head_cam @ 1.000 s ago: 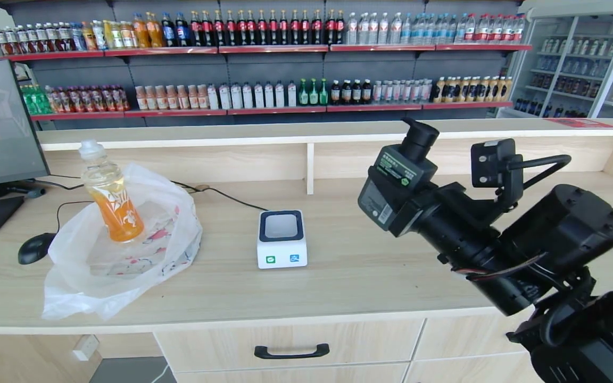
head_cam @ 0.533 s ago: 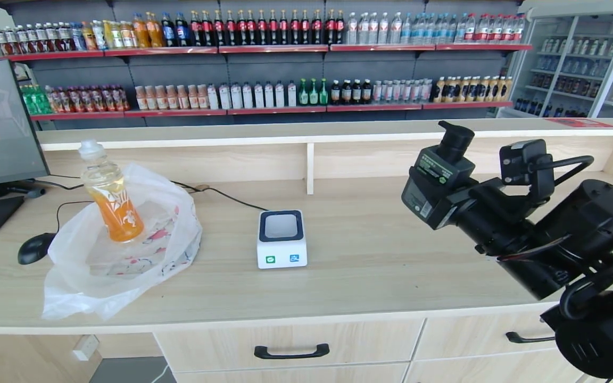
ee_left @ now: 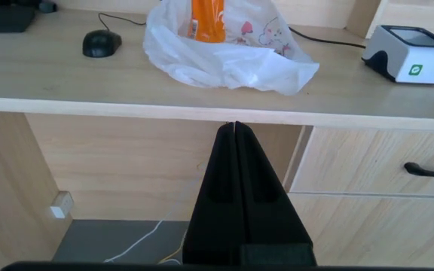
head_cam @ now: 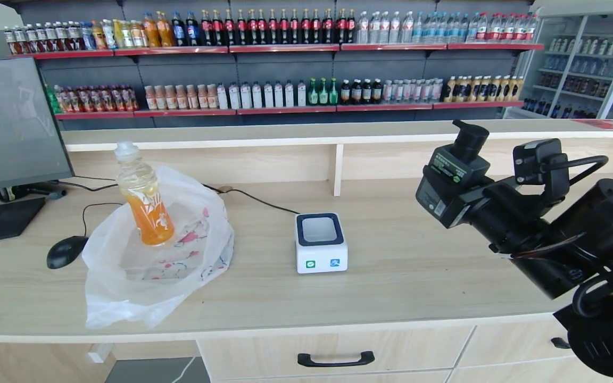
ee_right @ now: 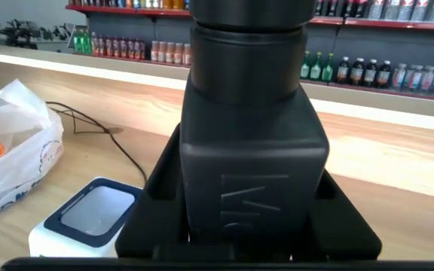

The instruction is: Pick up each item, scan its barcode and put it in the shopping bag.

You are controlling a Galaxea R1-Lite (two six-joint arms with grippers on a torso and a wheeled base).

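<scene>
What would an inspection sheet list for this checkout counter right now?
Surface: wooden counter, with drawers beneath.
Job's things: orange drink bottle stands in the shopping bag; scanner sits beside the bag; dark bottle is held above the counter.
Clutter: mouse and monitor at the robot's left.
Grippers: right gripper shut on the dark bottle; left gripper shut, empty, just in front of the counter's edge.
Cables: black cable runs across the counter to the scanner.
Surroundings: shelves of drinks and a glass-door cooler.
</scene>
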